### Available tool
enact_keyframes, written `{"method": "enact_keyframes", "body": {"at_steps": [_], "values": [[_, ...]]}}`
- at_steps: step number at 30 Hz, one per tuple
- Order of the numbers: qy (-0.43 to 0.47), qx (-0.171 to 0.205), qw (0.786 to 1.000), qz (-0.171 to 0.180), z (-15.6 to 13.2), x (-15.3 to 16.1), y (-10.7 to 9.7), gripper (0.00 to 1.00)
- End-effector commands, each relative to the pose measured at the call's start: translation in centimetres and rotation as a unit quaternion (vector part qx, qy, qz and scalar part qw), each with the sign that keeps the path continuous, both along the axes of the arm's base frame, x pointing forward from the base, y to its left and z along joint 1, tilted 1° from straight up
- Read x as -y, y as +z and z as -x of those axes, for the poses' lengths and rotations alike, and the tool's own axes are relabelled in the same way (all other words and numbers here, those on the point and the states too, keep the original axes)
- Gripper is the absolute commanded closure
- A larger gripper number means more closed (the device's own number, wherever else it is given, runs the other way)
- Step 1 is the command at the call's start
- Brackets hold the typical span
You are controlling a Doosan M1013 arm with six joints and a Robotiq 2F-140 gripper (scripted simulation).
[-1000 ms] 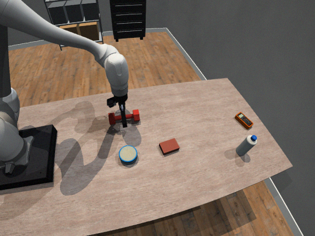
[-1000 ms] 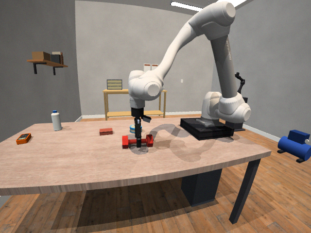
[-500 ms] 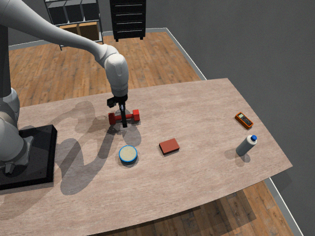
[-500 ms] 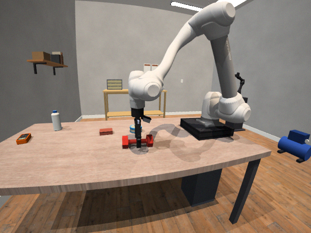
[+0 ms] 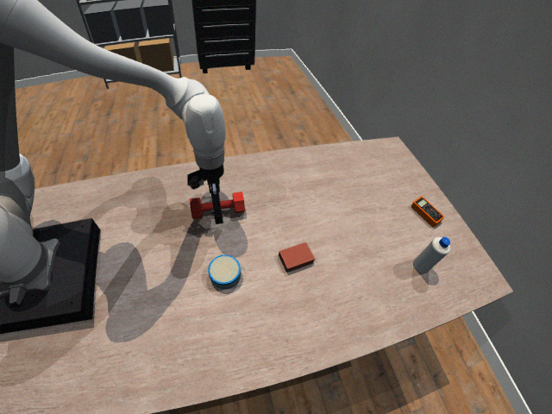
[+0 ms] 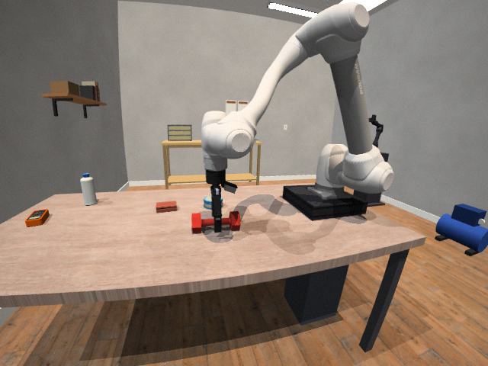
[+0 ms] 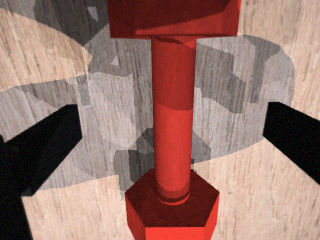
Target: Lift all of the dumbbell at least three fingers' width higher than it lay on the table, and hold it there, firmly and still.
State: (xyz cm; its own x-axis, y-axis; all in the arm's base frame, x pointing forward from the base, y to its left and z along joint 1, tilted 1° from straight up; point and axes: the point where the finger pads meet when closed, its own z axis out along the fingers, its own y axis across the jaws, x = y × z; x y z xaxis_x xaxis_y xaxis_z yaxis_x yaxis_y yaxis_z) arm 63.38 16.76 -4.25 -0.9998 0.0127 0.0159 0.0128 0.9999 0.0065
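Note:
A red dumbbell [image 5: 222, 205] with hexagonal ends lies flat on the wooden table, left of centre. It also shows in the exterior view [image 6: 216, 222] and fills the wrist view [image 7: 173, 130]. My gripper [image 5: 216, 209] points straight down over the middle of its bar. It is open, and the black fingers stand one on each side of the bar with a clear gap to it, as the wrist view [image 7: 172, 132] shows. The fingertips reach down close to the table. In the exterior view the gripper [image 6: 216, 220] straddles the bar.
A blue-rimmed round tin [image 5: 224, 270] and a flat red block [image 5: 296, 255] lie in front of the dumbbell. A white bottle with a blue cap [image 5: 430, 254] and an orange multimeter [image 5: 427, 210] are at the right end. The arm's black base plate [image 5: 47, 276] is at the left.

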Motion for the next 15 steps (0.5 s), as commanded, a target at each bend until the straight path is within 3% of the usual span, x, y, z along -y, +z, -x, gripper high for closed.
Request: {"method": "enact_keyframes", "body": {"at_steps": [1, 2, 3, 15], "values": [[0.0, 0.001, 1.0, 0.0, -0.06, -0.02, 0.08, 0.0], [0.0, 0.001, 1.0, 0.0, -0.06, -0.02, 0.08, 0.0], [0.0, 0.001, 1.0, 0.0, -0.06, -0.02, 0.08, 0.9], [0.0, 0.001, 1.0, 0.0, -0.06, -0.02, 0.08, 0.9]]}}
